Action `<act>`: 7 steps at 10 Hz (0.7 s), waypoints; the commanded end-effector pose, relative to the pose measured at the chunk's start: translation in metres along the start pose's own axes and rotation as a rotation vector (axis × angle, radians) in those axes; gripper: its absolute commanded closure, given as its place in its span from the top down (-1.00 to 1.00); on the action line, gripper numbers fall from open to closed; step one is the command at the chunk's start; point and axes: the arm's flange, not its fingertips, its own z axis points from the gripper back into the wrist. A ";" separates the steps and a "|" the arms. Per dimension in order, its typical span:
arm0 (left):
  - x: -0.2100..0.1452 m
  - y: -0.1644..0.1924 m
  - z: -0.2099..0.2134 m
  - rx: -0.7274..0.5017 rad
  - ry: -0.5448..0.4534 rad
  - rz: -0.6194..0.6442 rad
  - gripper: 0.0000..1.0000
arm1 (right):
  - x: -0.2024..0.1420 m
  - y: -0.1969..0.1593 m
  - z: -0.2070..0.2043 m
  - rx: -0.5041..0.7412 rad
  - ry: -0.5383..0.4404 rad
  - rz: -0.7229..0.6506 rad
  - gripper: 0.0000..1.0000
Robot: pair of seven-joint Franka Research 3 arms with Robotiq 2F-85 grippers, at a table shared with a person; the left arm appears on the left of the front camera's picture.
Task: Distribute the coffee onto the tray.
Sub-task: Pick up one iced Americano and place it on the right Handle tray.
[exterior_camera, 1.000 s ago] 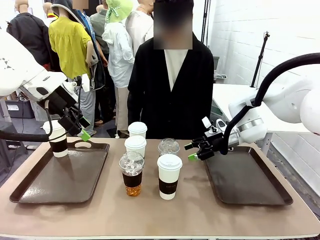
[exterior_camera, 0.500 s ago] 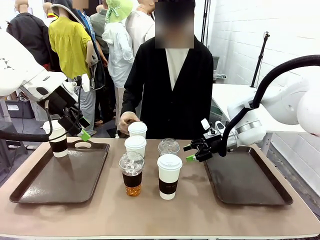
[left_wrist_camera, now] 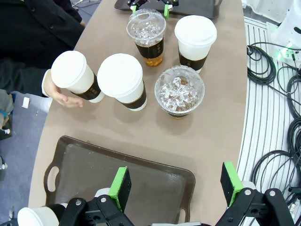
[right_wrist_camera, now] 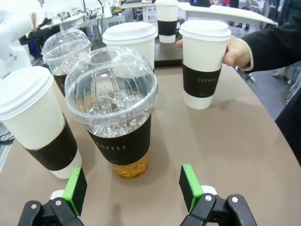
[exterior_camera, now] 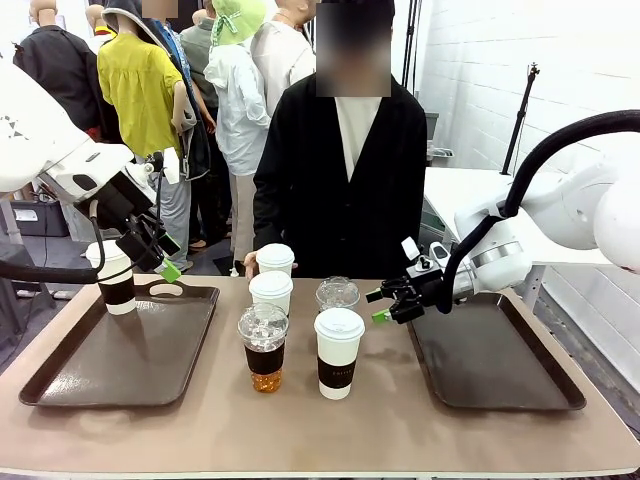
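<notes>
Room: a white brick wall point(exterior_camera: 480, 60) on the far right, and a person point(exterior_camera: 345, 180) at the far side. The tan counter point(exterior_camera: 330, 430) carries a left tray point(exterior_camera: 130, 360) and a right tray point(exterior_camera: 495, 360). One cup point(exterior_camera: 117, 280) stands in the left tray's far-left corner. Five cups point(exterior_camera: 340, 350) stand between the trays.

My left hand point(left_wrist_camera: 176, 181) is released above the left tray. My right hand point(exterior_camera: 377, 305) is released and aimed at the far iced cup point(right_wrist_camera: 110, 108).

Step in hand: approach. Next move: advance until the fingers flank the sleeve, clench, then carry the cup to the right tray.
</notes>
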 end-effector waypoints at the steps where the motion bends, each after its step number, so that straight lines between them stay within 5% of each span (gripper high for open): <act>1: -0.002 0.002 0.001 -0.012 -0.024 -0.015 1.00 | -0.003 -0.003 -0.012 -0.024 -0.036 0.012 1.00; 7: -0.002 0.002 0.001 -0.012 -0.024 -0.015 1.00 | -0.011 -0.006 -0.031 0.006 -0.085 0.018 1.00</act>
